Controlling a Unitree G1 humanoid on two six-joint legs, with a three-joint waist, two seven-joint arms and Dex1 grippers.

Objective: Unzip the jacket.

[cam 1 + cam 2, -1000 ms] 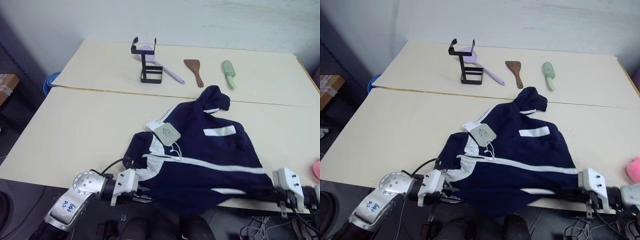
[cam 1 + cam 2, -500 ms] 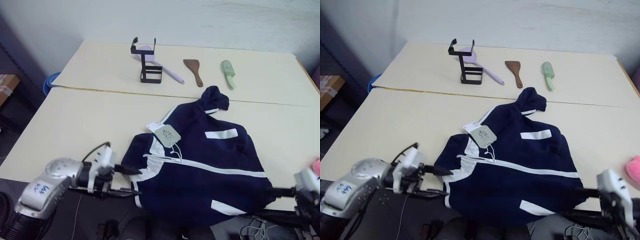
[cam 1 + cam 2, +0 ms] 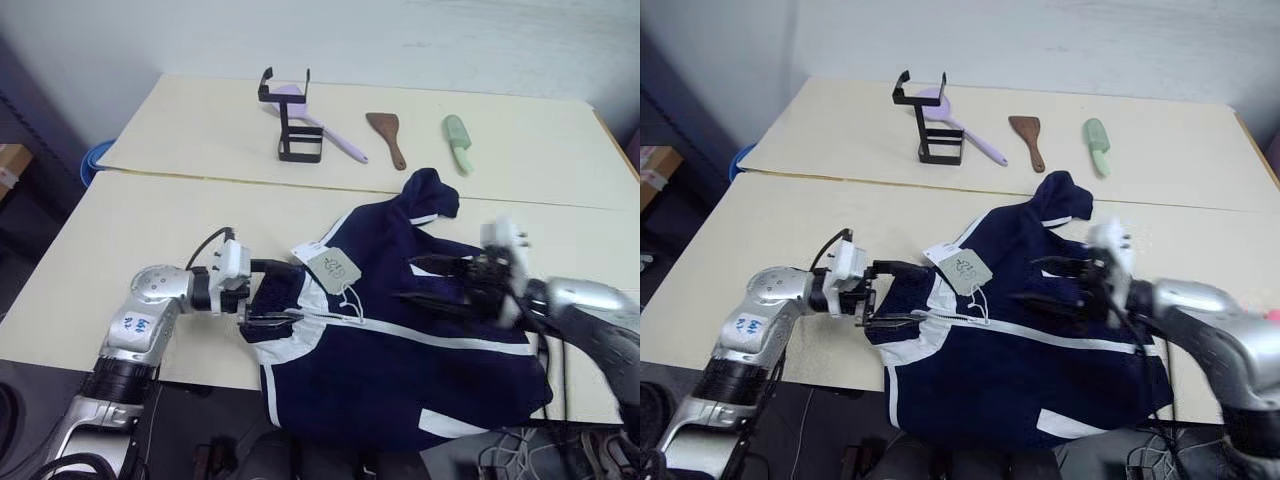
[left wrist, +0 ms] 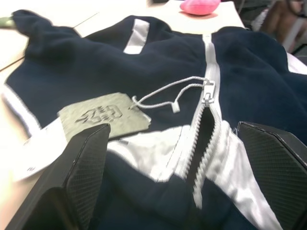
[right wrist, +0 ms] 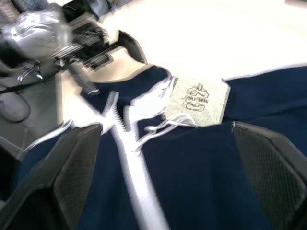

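Cream table holds the jacket between two wide-spread hands, left hand and right hand.

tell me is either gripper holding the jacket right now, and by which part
Nothing is held. The left gripper and right gripper both hang open over the jacket, fingers apart.

navy jacket between 2 grippers
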